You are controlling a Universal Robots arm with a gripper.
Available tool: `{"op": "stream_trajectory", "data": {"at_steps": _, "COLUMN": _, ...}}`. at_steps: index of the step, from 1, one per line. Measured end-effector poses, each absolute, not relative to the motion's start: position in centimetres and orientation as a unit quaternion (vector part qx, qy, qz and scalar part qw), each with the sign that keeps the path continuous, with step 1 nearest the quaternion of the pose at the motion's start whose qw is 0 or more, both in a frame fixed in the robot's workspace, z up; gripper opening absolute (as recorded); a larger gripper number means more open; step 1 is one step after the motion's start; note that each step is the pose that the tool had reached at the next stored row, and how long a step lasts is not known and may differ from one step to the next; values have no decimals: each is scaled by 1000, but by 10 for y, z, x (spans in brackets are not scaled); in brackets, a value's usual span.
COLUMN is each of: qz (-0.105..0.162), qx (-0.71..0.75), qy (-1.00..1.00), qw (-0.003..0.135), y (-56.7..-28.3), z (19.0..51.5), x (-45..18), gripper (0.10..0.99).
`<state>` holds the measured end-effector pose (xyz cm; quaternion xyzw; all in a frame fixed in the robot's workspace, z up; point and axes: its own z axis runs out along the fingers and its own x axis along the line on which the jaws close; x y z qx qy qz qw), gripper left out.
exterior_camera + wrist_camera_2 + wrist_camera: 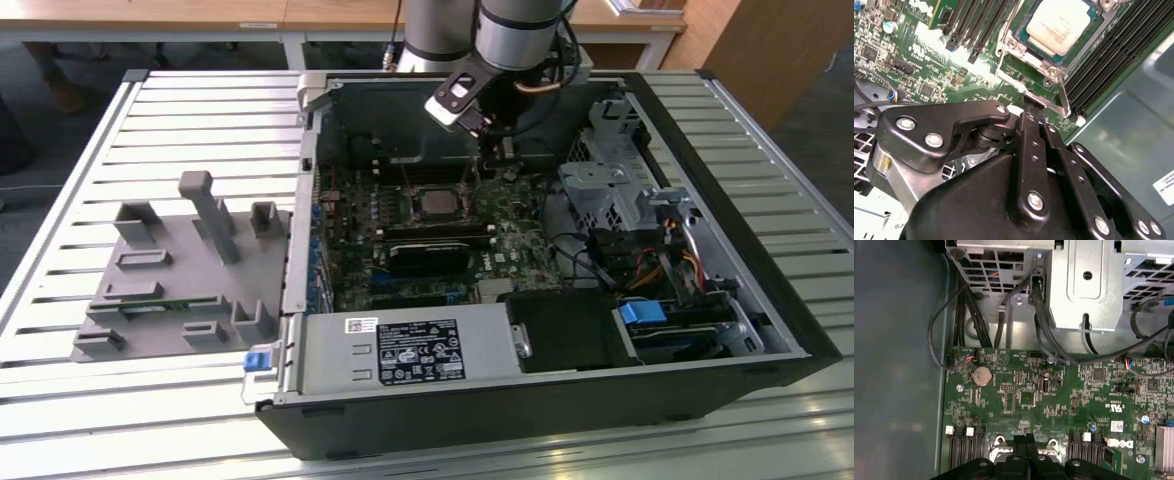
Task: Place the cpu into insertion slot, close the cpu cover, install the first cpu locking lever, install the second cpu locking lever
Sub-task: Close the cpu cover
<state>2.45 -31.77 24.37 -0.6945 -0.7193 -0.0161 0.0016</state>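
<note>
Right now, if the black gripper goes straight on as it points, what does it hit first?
Likely the edge of the thin silvery metal cpu cover on the green motherboard; the gripper looks close to it, depth unclear.

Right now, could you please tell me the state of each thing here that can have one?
cpu: seated, showing through the cpu cover window.
cpu cover: looks down flat around the cpu.
gripper: shut, tips at the cover's edge.
computer case: lying on its side, open.
</note>
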Motion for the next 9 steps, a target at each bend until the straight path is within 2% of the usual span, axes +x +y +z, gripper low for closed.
{"op": "stream_trajectory", "data": {"at_steps": 9, "qz": -16, "qx": -695, "qy": -719, "qw": 2, "y": -318, "z": 242, "x": 15, "gripper": 106}}
